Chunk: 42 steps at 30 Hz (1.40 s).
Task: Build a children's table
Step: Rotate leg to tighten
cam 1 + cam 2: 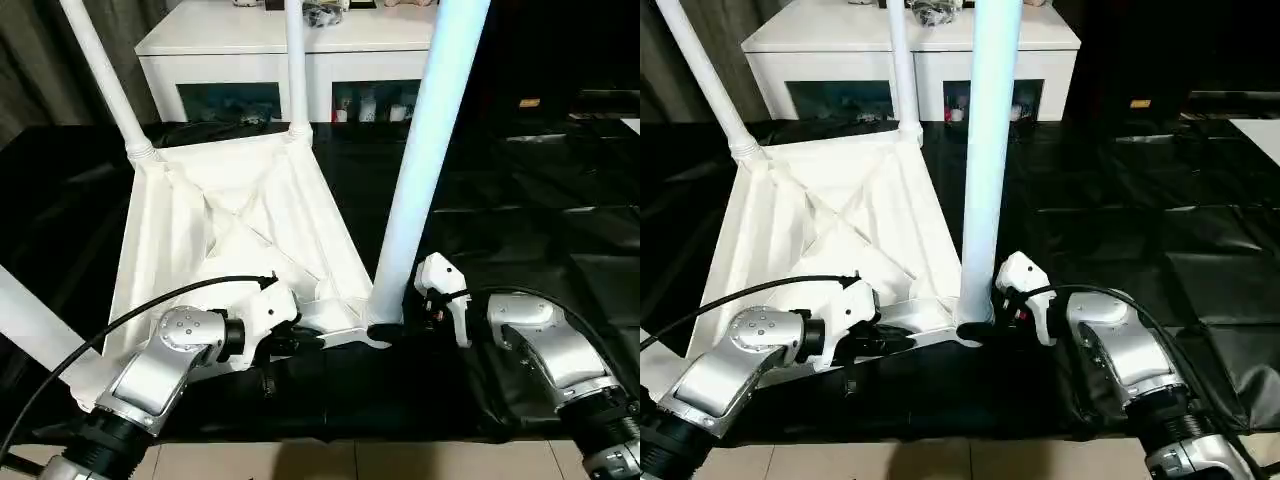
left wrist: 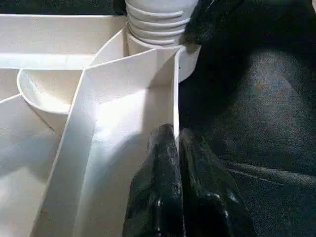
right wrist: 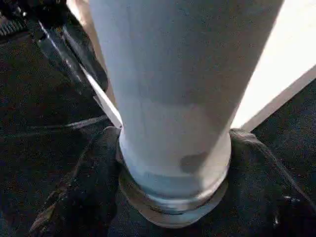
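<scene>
The children's table lies upside down on the black-covered surface, its white tabletop [image 1: 230, 220] showing the ribbed underside. Tapered white legs stand in three corner sockets: far left [image 1: 105, 80], far right [image 1: 296, 70] and near right [image 1: 420, 170]. Another leg [image 1: 30, 325] slants across the near left corner. My left gripper [image 2: 176, 133] is shut on the thin rim wall of the tabletop, close to the near right socket. My right gripper [image 3: 175, 136] hugs the base of the near right leg, one black finger [image 3: 84, 187] pressed against each side of its collar.
A white cabinet [image 1: 230, 40] with glass doors stands behind the work surface. The black sheet [image 1: 520, 200] stretches away to the right. The surface's front edge and the tiled floor [image 1: 330, 460] lie just under my forearms. A black cable [image 1: 130, 315] loops off my left arm.
</scene>
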{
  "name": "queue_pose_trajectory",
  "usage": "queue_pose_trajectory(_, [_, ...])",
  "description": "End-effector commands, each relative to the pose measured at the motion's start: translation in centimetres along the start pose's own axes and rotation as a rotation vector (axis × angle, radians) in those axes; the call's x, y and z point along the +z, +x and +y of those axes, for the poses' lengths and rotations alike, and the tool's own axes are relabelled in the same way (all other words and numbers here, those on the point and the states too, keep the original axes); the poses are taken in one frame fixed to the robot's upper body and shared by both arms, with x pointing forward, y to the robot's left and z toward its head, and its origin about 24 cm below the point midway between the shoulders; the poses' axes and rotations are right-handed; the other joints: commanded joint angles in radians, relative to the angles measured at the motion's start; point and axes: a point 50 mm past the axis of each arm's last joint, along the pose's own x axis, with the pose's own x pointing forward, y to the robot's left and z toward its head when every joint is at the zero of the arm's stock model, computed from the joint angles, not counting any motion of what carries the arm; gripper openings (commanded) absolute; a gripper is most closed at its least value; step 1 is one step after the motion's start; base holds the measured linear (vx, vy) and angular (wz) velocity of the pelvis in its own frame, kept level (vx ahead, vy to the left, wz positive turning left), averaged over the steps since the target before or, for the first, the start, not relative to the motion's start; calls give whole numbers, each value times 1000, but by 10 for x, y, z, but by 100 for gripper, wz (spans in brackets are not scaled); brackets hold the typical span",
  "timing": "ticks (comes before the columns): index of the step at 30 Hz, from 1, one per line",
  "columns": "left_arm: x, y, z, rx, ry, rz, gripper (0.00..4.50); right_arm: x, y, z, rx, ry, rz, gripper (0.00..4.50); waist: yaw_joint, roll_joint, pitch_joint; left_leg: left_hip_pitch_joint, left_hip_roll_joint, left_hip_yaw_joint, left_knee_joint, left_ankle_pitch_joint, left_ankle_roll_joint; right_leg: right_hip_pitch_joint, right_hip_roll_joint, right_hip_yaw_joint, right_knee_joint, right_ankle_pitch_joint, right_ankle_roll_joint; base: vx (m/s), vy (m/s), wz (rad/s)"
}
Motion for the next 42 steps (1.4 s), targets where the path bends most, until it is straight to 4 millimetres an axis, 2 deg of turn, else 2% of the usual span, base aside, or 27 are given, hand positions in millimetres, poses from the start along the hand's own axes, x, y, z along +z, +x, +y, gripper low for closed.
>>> queue_pose_trajectory(1, [-2, 9, -1, 11, -21, 3, 0, 5, 10, -3, -99, 41, -106, 273, -2, -19, -50, 7, 51, -15, -64, -129, 86, 42, -72, 41, -66, -55, -248, 0, 0, 0])
queue_pose_trajectory(3, [-2, 11, 0, 31, -27, 8, 0, 4, 14, -4, -147, 55, -117, 272, -8, -17, -46, 7, 51, -14, -67, -143, 74, 36, -71, 41, -70, -81, -249, 0, 0, 0])
queue_pose_trajectory(5, [-1, 24, 6, 127, -91, -7, 0, 3, 27, -3, -257, 113, -170, 272, -17, -18, -46, 10, 50, -17, -70, -175, 41, 39, -72, 41, -75, -141, -235, 0, 0, 0])
queue_pose_trajectory(7, [0, 30, 9, 169, -105, -5, 0, 4, 33, 0, -295, 135, -200, 272, -20, -18, -45, 10, 48, -18, -72, -188, 31, 38, -73, 43, -80, -177, -218, 0, 0, 0])
queue_pose_trajectory(11, [6, 43, 15, 263, -127, -1, 0, 9, 45, 0, -431, 178, -245, 272, -21, -19, -46, 8, 47, -17, -72, -183, 34, 37, -73, 44, -82, -178, -204, 0, 0, 0])
queue_pose_trajectory(12, [8, 46, 16, 284, -129, -1, 0, 9, 47, -1, -464, 187, -242, 272, -20, -14, -47, 8, 47, -18, -71, -179, 32, 37, -74, 44, -81, -177, -203, 0, 0, 0])
queue_pose_trajectory(13, [15, 54, 21, 357, -143, 1, 0, 7, 52, -6, -614, 202, -211, 272, -23, -14, -45, 10, 47, -15, -72, -179, 28, 31, -72, 45, -85, -184, -201, 0, 0, 0])
queue_pose_trajectory(14, [16, 56, 22, 372, -149, 4, 0, 6, 53, -8, -665, 196, -195, 272, -23, -17, -46, 12, 47, -17, -73, -176, 15, 31, -73, 44, -84, -192, -201, 0, 0, 0])
queue_pose_trajectory(16, [20, 60, 25, 432, -133, 13, 0, 5, 57, -10, -729, 215, -181, 272, -20, -15, -47, 10, 46, -18, -74, -176, 14, 33, -74, 43, -85, -196, -193, 0, 0, 0])
queue_pose_trajectory(18, [24, 65, 26, 461, -120, 23, 0, 5, 61, -10, -789, 210, -166, 272, -20, -13, -50, 9, 46, -18, -73, -166, 20, 33, -74, 43, -84, -162, -193, 0, 0, 0])
queue_pose_trajectory(19, [26, 70, 26, 474, -111, 25, 0, 9, 67, -8, -783, 197, -176, 272, -19, -14, -52, 9, 45, -17, -71, -151, 28, 34, -73, 43, -81, -124, -196, 0, 0, 0])
queue_pose_trajectory(22, [30, 77, 24, 474, -89, 20, 0, 21, 80, 2, -685, 175, -249, 272, -14, -12, -51, 6, 45, -17, -70, -146, 47, 37, -75, 42, -80, -85, -200, 0, 0, 0])
queue_pose_trajectory(24, [30, 77, 23, 461, -87, 13, 0, 23, 78, 3, -660, 189, -293, 272, -14, -14, -51, 6, 45, -16, -70, -151, 54, 38, -75, 41, -79, -86, -200, 0, 0, 0])
queue_pose_trajectory(26, [29, 74, 22, 434, -80, 4, 0, 26, 75, 2, -644, 178, -311, 341, -14, -13, -51, 5, 46, -16, -71, -159, 62, 38, -77, 40, -81, -109, -200, 0, 0, 0])
queue_pose_trajectory(30, [26, 66, 16, 316, -31, -22, 0, 28, 66, 0, -563, 157, -318, 352, -20, -15, -50, -2, 46, -18, -73, -158, 80, 43, -79, 37, -79, -100, -199, 0, 0, 0])
queue_pose_trajectory(31, [23, 63, 14, 282, -12, -29, 0, 27, 61, -1, -534, 140, -307, 382, -20, -18, -50, -2, 47, -17, -71, -157, 82, 43, -80, 38, -79, -98, -200, 0, 0, 0])
queue_pose_trajectory(33, [19, 57, 12, 241, 5, -40, 0, 25, 53, -2, -482, 109, -282, 387, -20, -16, -50, -1, 48, -18, -71, -149, 90, 42, -79, 38, -79, -96, -200, 0, 0, 0])
queue_pose_trajectory(34, [16, 53, 11, 226, 0, -39, 0, 23, 47, -1, -431, 88, -270, 394, -18, -18, -49, 1, 48, -18, -71, -149, 91, 46, -78, 37, -80, -103, -199, 0, 0, 0])
queue_pose_trajectory(35, [14, 51, 11, 213, 0, -38, 0, 23, 42, 1, -388, 75, -269, 394, -18, -13, -48, 2, 50, -17, -71, -162, 94, 41, -79, 38, -80, -115, -202, 0, 0, 0])
queue_pose_trajectory(36, [8, 41, 7, 146, 17, -35, 0, 19, 26, 6, -242, 29, -243, 394, -19, -13, -48, 3, 52, -16, -71, -165, 95, 40, -79, 38, -80, -117, -202, 0, 0, 0])
queue_pose_trajectory(37, [6, 37, 5, 112, 25, -40, 0, 17, 18, 9, -175, 10, -220, 394, -15, -17, -48, 1, 53, -17, -71, -168, 102, 46, -79, 39, -79, -109, -198, 0, 0, 0])
queue_pose_trajectory(38, [6, 37, 5, 112, 25, -40, 0, 17, 18, 9, -175, 10, -220, 394, -15, -13, -46, 3, 56, -17, -73, -181, 108, 40, -78, 40, -78, -111, -200, 0, 0, 0])
queue_pose_trajectory(42, [2, 19, 2, 15, 17, -62, 0, 8, -5, 9, -61, -43, -130, 394, -15, -12, -47, 5, 54, -16, -73, -185, 101, 38, -78, 38, -78, -121, -222, 0, 0, 0])
